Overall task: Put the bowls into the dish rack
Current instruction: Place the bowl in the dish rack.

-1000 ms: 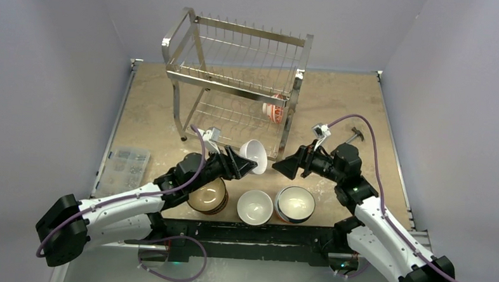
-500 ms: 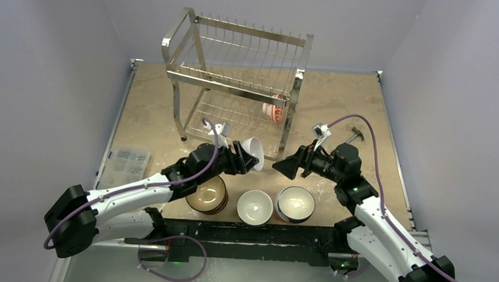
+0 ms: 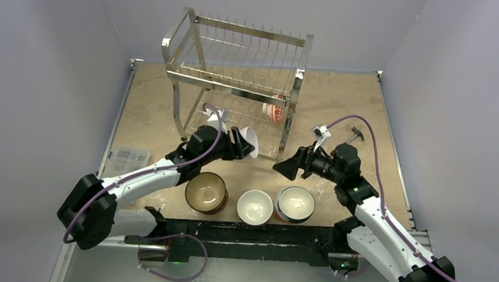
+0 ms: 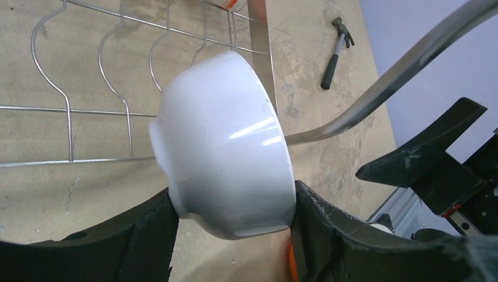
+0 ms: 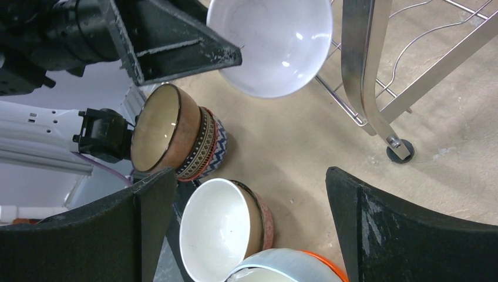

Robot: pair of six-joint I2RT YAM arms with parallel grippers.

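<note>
As the scene stands, done: one red-patterned bowl point(image 3: 274, 110) sits on edge in the lower tier of the dish rack point(image 3: 233, 82); the upper tier shows no bowls.
In hand: a plain white bowl point(image 4: 226, 153), tilted on its side, at the front edge of the lower tier beside the right front leg, not yet set down.
Left gripper point(image 3: 240, 146): clamped across the white bowl, one finger on each side.
Right gripper point(image 3: 282, 168): jaws spread wide, holding nothing, hovering near the rack's right front leg.
Left to do: three stacks on the table near the arm bases, a brown-topped stack point(image 3: 206, 192), a white-topped stack point(image 3: 254, 205) and a pale-topped stack point(image 3: 294, 203) with an orange bowl underneath.
Bowl count in the stacks: cannot tell exactly.
Judgement: early; most bowls remain unloaded.
</note>
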